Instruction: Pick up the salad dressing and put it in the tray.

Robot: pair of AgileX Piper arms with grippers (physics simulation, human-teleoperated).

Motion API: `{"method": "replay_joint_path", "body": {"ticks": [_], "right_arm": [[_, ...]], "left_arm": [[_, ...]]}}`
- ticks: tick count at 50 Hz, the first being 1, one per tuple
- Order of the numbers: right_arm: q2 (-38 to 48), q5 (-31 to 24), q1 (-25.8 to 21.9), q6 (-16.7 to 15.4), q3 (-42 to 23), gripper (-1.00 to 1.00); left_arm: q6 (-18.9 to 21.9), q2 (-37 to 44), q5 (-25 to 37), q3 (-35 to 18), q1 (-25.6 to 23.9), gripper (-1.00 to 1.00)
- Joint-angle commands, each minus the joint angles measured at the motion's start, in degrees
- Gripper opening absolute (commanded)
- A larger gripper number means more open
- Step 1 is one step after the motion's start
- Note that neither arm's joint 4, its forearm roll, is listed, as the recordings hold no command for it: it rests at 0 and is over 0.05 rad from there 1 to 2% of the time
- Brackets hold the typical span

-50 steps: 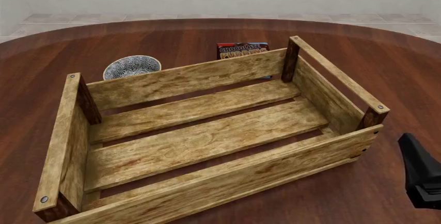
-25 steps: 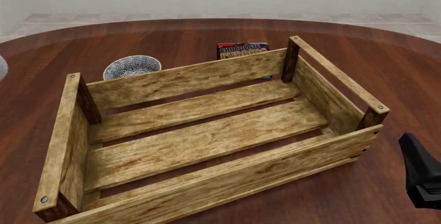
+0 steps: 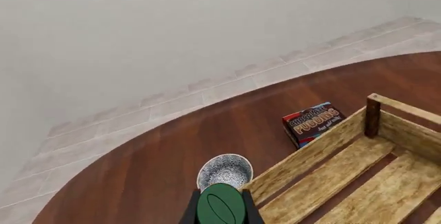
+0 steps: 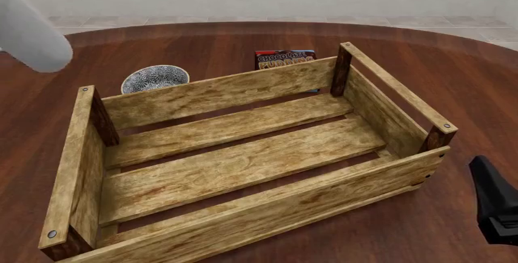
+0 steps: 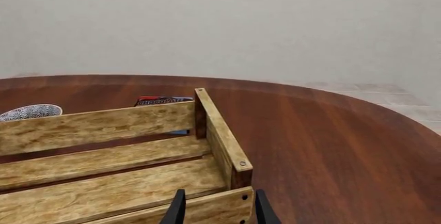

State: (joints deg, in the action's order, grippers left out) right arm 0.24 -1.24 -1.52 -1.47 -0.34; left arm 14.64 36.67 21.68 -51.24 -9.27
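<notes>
Dark, polished wood makes up the round surface [image 4: 242, 39], with a pale wall and tiled floor behind it.

Farthest left in the front view, a blurred white shape [image 4: 33, 36] hangs in the air at the upper corner — by my reading the body of the salad dressing [image 3: 221, 206], carried high. The left wrist view bears this out: the left gripper [image 3: 220, 211] has its dark fingers pressed against either side of the bottle's green cap, so the bottle is clamped near the top and hangs below, clear of the wood. Held that way it can travel over the crate wall without catching on it.

Next comes the small patterned bowl [image 4: 154, 77], just outside the tray's far wall, then the tray [image 4: 218, 90] itself, set at a slant across the middle with its plank floor bare and ready to receive the bottle. Behind its far wall, the chocolate pudding box [image 4: 285, 59] lies half hidden.

At the right edge, the right gripper [image 5: 218, 208] waits low beside the tray's near corner — fingers slightly parted, nothing between them, seemingly parked out of the way.
</notes>
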Motion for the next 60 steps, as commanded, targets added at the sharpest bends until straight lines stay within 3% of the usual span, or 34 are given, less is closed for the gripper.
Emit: {"method": "replay_joint_path", "body": {"ticks": [1,29,60], "right_arm": [[0.0,0.2,0.1,0.1,0.1,1.00],[-0.2,0.1,0.6,0.4,-0.1,1.00],[-0.2,0.2,1.3,0.6,-0.2,1.00]], "left_arm": [[1.4,4.0,-2.4,-1.7,-6.7,-1.00],[-0.3,16.3,-7.6,-3.6,-22.0,-1.00],[-5.4,29.6,-14.2,-4.3,-29.5,-1.00]]}}
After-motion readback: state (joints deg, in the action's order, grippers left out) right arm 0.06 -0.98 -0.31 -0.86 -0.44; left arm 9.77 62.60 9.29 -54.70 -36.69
